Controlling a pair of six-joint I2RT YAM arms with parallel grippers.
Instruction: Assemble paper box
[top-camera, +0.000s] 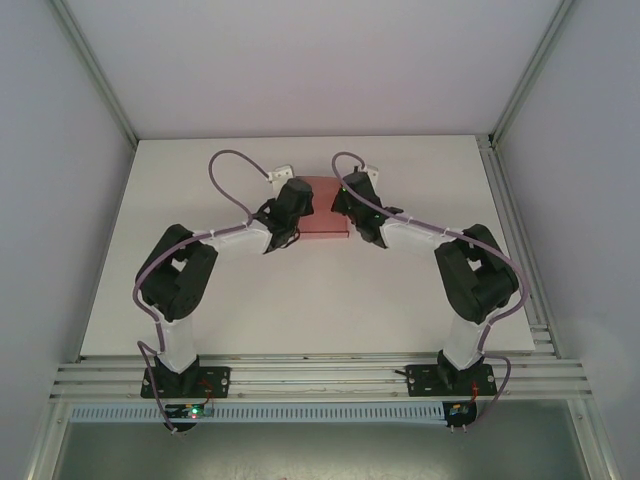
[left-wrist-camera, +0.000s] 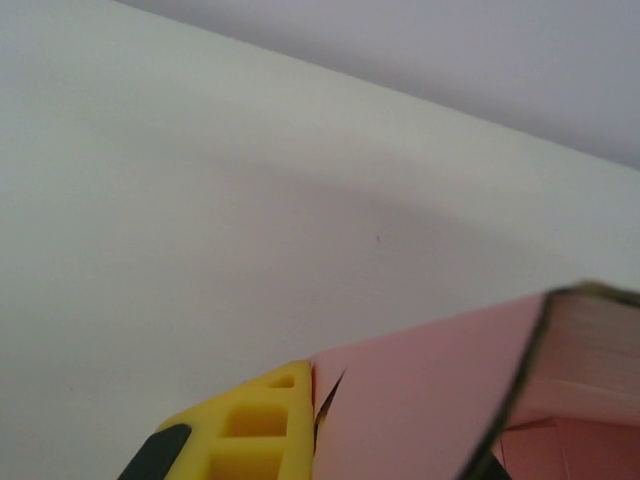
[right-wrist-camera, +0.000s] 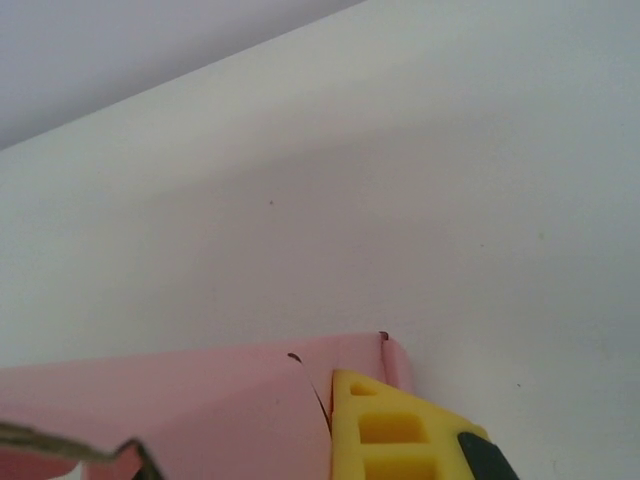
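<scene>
No text, label, brand or number can be read on the paper box (top-camera: 322, 207) or the table (top-camera: 300, 310).

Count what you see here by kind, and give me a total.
paper box: 1
robot arms: 2, the left arm and the right arm
Total: 3

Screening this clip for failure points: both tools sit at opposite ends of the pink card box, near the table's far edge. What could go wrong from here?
1. Pulled apart, the thin pale-pink card box, pinched at opposite ends by the shut left tool and right tool, could tear at the slits beside each yellow finger.
2. Pushed together, its walls could buckle.
3. Each grip sits near a card edge, so a flap might slip free.
</scene>
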